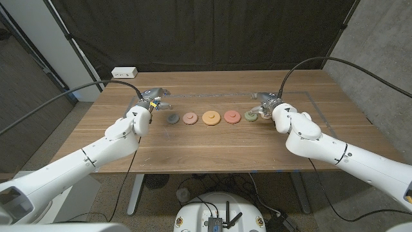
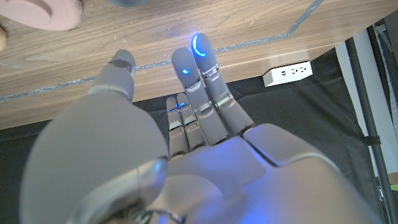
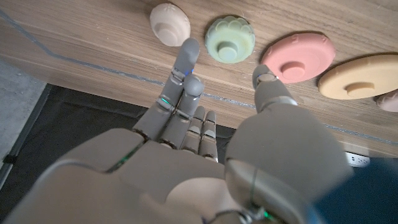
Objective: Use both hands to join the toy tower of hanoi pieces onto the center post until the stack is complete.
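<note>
Row of round toy discs mid wooden tabletop (image 1: 212, 151): dark grey disc (image 1: 172, 118) at 9 o'clock end, pink disc (image 1: 190, 118), orange disc (image 1: 210, 118), red disc (image 1: 232, 116), green disc, small beige disc at 3 o'clock end. Left hand (image 1: 150, 102) near grey disc, fingers apart, empty. Right hand (image 1: 266, 103) at green disc, fingers spread, holding nothing.

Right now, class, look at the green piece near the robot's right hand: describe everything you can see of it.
The green piece is a small, round, pale green disc with a scalloped, petal-like rim and a raised round knob at its centre. It looks matte, like moulded plastic or painted wood. It lies flat on the wooden table, near the right end of the row of pieces, between a small beige piece and a pink disc, apart from both. The right hand hovers close by it; no contact is visible.
</note>
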Tool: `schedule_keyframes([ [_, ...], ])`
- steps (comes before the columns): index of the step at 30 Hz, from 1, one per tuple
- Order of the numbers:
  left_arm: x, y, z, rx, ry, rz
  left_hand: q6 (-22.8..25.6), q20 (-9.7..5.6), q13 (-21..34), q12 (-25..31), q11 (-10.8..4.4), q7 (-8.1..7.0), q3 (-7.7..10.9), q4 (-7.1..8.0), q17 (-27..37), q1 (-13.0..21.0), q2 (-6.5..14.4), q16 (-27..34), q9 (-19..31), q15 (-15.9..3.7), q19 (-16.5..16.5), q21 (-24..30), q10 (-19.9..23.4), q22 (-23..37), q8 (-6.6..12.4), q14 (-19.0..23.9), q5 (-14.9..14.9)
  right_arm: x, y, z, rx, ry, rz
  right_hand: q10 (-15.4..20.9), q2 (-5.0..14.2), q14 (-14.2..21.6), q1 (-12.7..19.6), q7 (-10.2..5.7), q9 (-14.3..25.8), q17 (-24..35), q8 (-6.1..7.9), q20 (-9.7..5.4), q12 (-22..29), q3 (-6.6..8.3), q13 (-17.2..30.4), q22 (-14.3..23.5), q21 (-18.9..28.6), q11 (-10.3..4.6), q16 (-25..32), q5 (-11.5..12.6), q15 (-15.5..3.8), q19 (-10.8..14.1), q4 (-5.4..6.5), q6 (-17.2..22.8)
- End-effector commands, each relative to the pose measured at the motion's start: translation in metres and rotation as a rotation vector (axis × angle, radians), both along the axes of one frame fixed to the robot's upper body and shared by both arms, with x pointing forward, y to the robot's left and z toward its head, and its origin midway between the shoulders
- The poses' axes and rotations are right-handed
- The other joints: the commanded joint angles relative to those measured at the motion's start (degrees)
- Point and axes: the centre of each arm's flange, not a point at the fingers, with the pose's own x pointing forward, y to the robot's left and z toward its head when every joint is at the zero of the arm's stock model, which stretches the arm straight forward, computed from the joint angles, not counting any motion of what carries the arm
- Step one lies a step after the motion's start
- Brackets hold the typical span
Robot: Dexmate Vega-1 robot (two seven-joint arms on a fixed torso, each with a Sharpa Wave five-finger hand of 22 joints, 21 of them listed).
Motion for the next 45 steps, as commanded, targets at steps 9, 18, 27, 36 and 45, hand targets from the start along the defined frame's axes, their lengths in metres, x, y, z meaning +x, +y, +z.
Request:
schedule_keyframes([
  [9, -0.001, 0.004, -0.005, -0.017, -0.014, -0.015, -0.1, -5.39, 0.5, -0.7, -0.23, 0.14, -0.31, 0.03, -0.2, 0.6, 0.4, 0.7, 0.3, -2.75, -0.4, 0.9, 0.1, -0.3, -0.31, -0.5, 0.7, -0.007, 0.027, 0.008, -0.04, 0.019, 0.047, -0.3, 0.44, -0.4, 0.0, 0.14, 0.2, -0.4, -0.24, -5.63, 0.1, -0.57, 0.3, -0.2, 0.6, 0.2, -0.4, -0.1, -6.77, -0.4, 0.08, -0.8],
  [18, 0.001, 0.004, -0.006, -0.015, -0.011, -0.02, -0.2, -5.41, 0.6, -0.8, -0.18, 0.14, -0.45, 0.02, -0.2, 0.7, 0.5, 1.0, 0.3, -2.75, -0.5, 1.2, 0.1, -0.6, -0.44, -0.6, 0.7, -0.007, 0.037, 0.009, -0.047, 0.033, 0.057, -0.3, 0.52, -0.3, 0.0, 0.37, 0.2, -0.4, -0.27, -5.61, 0.2, -1.0, 0.4, -0.6, 1.0, 0.35, -0.2, -0.1, -6.77, -0.6, 0.15, -1.6],
  [27, 0.001, 0.004, -0.005, -0.01, -0.007, -0.017, -0.1, -5.45, 0.6, -0.9, -0.28, 0.22, -0.63, 0.03, -0.3, 0.8, 0.6, 1.2, 0.3, -2.74, -0.7, 1.6, 0.2, -0.8, -0.52, -0.7, 0.8, -0.006, 0.047, 0.011, -0.053, 0.052, 0.069, -0.4, 0.54, -0.7, 0.0, 0.46, 0.1, -1.1, -0.17, -5.6, 0.3, -1.53, 0.6, -1.0, 1.5, 0.47, -0.5, -0.2, -6.76, -0.8, 0.23, -2.0],
  [36, -0.001, 0.004, -0.006, -0.011, -0.008, -0.016, -0.1, -5.48, 0.7, -1.0, -0.3, 0.19, -0.81, 0.07, -0.4, 0.8, 0.7, 1.5, 0.3, -2.75, -0.8, 2.0, 0.2, -1.0, -0.59, -0.8, 0.8, -0.003, 0.055, 0.011, -0.067, 0.074, 0.07, -0.5, 0.62, -0.7, 0.0, 0.72, 0.1, -1.2, -0.21, -5.59, 0.3, -1.76, 0.6, -1.2, 1.7, 0.63, -0.3, -0.2, -6.76, -1.0, 0.24, -2.5],
  [45, -0.002, 0.004, -0.006, -0.009, -0.008, -0.017, 0.0, -5.53, 0.9, -1.1, -0.22, 0.22, -1.03, 0.09, -0.6, 0.8, 0.9, 1.8, 0.3, -2.75, -1.0, 2.4, 0.4, -1.4, -0.67, -0.9, 0.8, 0.0, 0.065, 0.011, -0.082, 0.096, 0.063, -0.7, 0.77, -0.9, 0.1, 1.01, 0.0, -1.7, -0.15, -5.61, 0.3, -2.32, 0.7, -1.8, 2.3, 0.87, -0.4, -0.2, -6.76, -1.3, 0.26, -3.0],
])
